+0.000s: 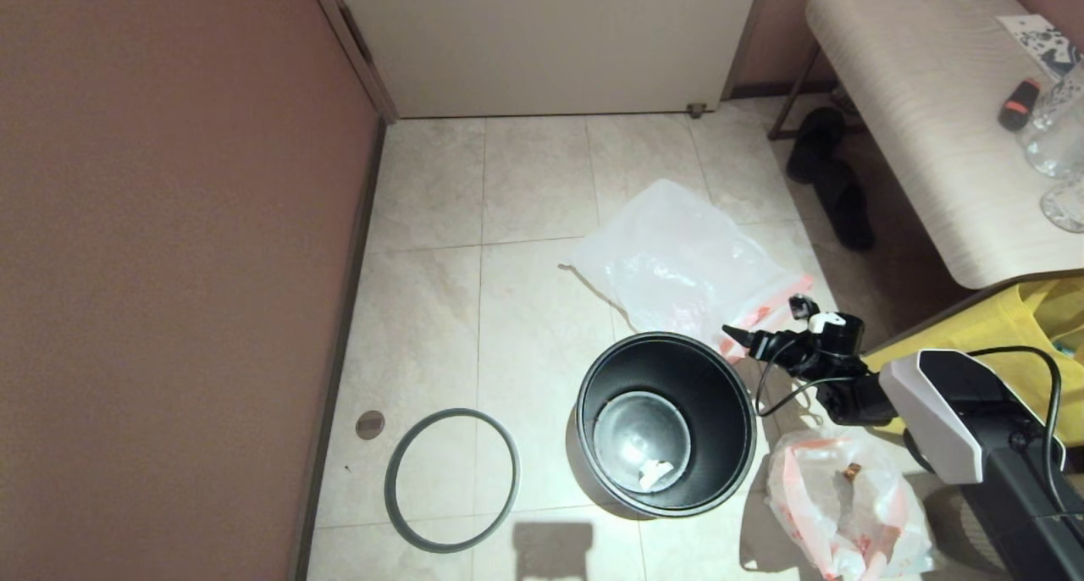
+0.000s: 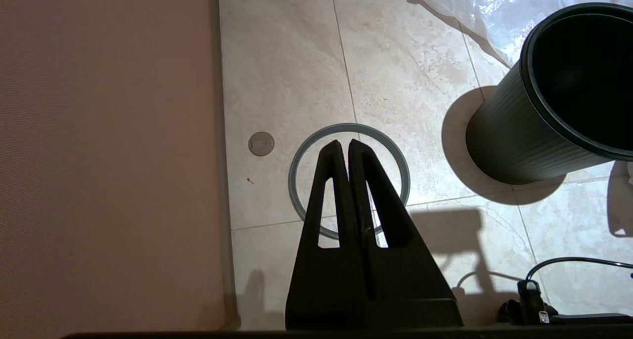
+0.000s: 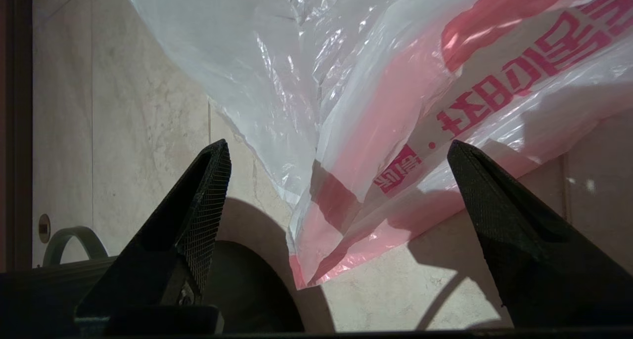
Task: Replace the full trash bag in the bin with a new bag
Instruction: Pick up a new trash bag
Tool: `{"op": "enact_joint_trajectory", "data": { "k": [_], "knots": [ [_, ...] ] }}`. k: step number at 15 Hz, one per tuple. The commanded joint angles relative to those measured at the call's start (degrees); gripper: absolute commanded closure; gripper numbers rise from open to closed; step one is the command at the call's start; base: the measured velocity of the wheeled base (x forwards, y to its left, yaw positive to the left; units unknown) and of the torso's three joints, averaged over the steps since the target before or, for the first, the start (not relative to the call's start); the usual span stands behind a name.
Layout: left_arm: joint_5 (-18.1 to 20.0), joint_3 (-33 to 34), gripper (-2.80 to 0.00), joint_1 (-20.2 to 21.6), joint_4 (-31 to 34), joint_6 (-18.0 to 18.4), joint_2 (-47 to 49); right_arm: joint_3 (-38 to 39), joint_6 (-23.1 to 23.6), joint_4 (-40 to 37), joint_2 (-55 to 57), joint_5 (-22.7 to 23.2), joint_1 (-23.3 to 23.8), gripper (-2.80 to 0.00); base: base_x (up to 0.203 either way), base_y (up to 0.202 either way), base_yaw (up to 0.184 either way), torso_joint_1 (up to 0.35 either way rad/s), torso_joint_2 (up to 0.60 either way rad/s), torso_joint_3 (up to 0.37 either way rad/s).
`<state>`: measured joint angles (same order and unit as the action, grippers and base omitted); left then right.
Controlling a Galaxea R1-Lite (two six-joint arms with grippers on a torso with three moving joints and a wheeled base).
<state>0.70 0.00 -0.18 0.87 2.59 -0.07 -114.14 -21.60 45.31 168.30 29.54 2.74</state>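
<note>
New bag (image 1: 677, 259) is lying flat on the tiles just behind the bin (image 1: 666, 424), long axis running diagonally: closed end pointing up toward the door, pink hem end (image 3: 346, 215) pointing toward my right pincer (image 1: 735, 337) and the bin's far-right rim. I'm hovering that pincer over the hem corner with the prongs spread wide and nothing between them; in the wrist view the pink corner is sitting between the two tips. So I'm judging this as the pickup step for the new bag. Bin is looking emptied apart from a scrap at the bottom, full bag (image 1: 847, 505) is sitting on the floor to the bin's right, grey hoop (image 1: 451, 479) is lying well off to its left. Next move is calling for dropping onto the hem and pinching a single layer, so the mouth can open over the rim. Left pincer (image 2: 344, 144) is parked above the hoop, prongs pressed together, holding nothing.
</note>
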Motion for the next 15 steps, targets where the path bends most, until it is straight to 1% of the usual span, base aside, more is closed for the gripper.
{"op": "enact_joint_trajectory", "data": {
  "k": [1,4,7,11,13,14,15],
  "knots": [
    [0.0,0.0,0.0,0.01,0.01,0.05,0.07,-0.56,-0.05,0.22,0.45,0.57,-1.49,-2.8,0.0,0.0,0.0,0.0,0.0,0.0],
    [0.0,0.0,0.0,0.01,0.01,0.05,0.07,-0.9,-0.11,-1.44,0.25,2.8,-1.73,-2.8,0.0,0.0,0.0,0.0,0.0,0.0],
    [0.0,0.0,0.0,0.01,0.01,0.05,0.07,-1.08,-0.03,-3.06,-1.31,3.24,-2.48,-2.8,0.0,0.0,0.0,0.0,0.0,0.0],
    [0.0,0.0,0.0,0.01,0.01,0.05,0.07,-1.08,-0.02,-3.48,-0.96,3.33,-2.22,-2.8,0.0,0.0,0.0,0.0,0.0,0.0],
    [0.0,0.0,0.0,0.01,0.01,0.05,0.07,-1.08,0.87,-3.64,-0.94,3.33,-2.42,-2.8,0.0,0.0,0.0,0.0,0.0,0.0],
    [0.0,0.0,0.0,0.01,0.01,0.05,0.07,-1.08,2.33,-4.55,-0.96,3.33,-2.47,-2.8,0.0,0.0,0.0,0.0,0.0,0.0],
    [0.0,0.0,0.0,0.01,0.01,0.05,0.07,-1.08,2.79,-4.95,-1.03,3.56,-2.48,-2.8,0.0,0.0,0.0,0.0,0.0,0.0]
  ]
}}
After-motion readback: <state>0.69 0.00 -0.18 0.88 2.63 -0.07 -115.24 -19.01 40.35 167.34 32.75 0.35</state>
